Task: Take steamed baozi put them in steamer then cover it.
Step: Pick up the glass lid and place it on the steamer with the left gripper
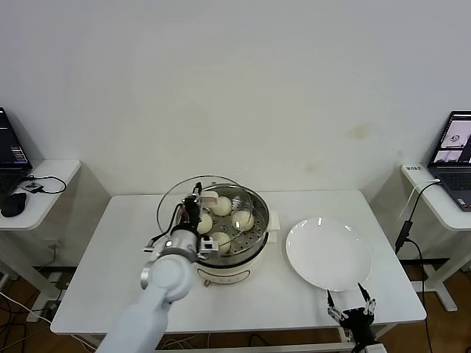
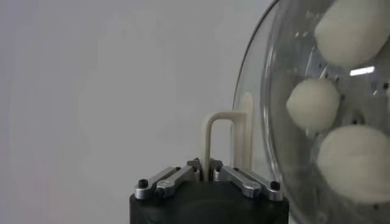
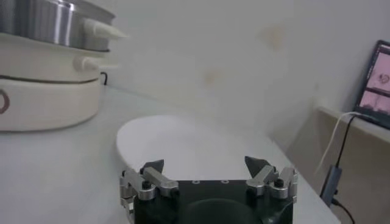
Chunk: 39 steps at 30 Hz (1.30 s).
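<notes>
The steel steamer [image 1: 254,246] stands on its cream base at the table's middle. Several cream-white baozi [image 1: 243,219] lie in it; three show through the glass in the left wrist view [image 2: 312,104]. The clear glass cover [image 1: 176,197] is held tilted over the steamer's left side, its metal rim [image 2: 247,91] seen as a wide oval. My left gripper [image 1: 193,208] is shut on the cover's cream handle [image 2: 210,137]. My right gripper [image 1: 352,307] is open and empty, low at the table's front right, just before the plate.
A flat white plate [image 1: 327,254] lies to the right of the steamer, also in the right wrist view [image 3: 183,143]. Side desks with laptops stand at far left [image 1: 29,176] and far right [image 1: 441,184]. The steamer's side handle [image 3: 100,27] points toward the plate.
</notes>
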{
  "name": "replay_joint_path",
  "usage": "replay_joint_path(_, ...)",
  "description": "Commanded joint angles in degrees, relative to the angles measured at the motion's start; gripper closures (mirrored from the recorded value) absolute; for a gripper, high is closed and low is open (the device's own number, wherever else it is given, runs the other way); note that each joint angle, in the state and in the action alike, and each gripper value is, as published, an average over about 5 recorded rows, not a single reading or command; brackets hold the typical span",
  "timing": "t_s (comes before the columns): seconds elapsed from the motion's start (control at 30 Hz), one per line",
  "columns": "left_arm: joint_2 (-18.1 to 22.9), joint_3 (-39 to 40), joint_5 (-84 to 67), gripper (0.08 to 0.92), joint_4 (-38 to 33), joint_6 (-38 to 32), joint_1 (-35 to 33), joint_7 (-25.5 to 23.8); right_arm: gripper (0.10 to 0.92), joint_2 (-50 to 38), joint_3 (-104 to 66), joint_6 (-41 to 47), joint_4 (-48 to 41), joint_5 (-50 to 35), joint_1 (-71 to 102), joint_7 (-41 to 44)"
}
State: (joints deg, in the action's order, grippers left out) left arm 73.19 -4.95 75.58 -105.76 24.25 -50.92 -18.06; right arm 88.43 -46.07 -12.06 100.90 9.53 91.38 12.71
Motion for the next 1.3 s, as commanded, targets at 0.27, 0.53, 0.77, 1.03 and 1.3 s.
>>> replay_joint_path(0.27, 7.4, 2.41, 5.36, 0.852, 4.63, 0.42, 0.89, -1.25, 0.203, 1.32, 0.94, 0.13, -0.24, 0.7, 0.26, 0.23)
replay_joint_path(0.53, 8.53, 2.01, 6.04, 0.852, 5.27, -0.05, 0.13, -0.8, 0.202, 1.41, 1.29, -0.16, -0.24, 0.76, 0.79, 0.41)
replay_joint_path(0.77, 9.01, 1.72, 6.4, 0.852, 5.88, -0.46, -0.15, -0.5, 0.203, 1.39, 1.53, -0.15, -0.16, 0.87, 0.83, 0.45)
replay_joint_path(1.03, 9.21, 1.27, 6.4, 0.852, 6.14, -0.91, -0.59, -0.27, 0.203, 1.43, 1.86, -0.19, -0.42, 1.06, 0.93, 0.54)
replay_joint_path(1.3, 9.6, 1.28, 6.18, 0.852, 6.61, -1.15, -0.56, 0.12, 0.203, 1.65, 2.16, -0.19, -0.41, 1.39, 0.91, 0.62)
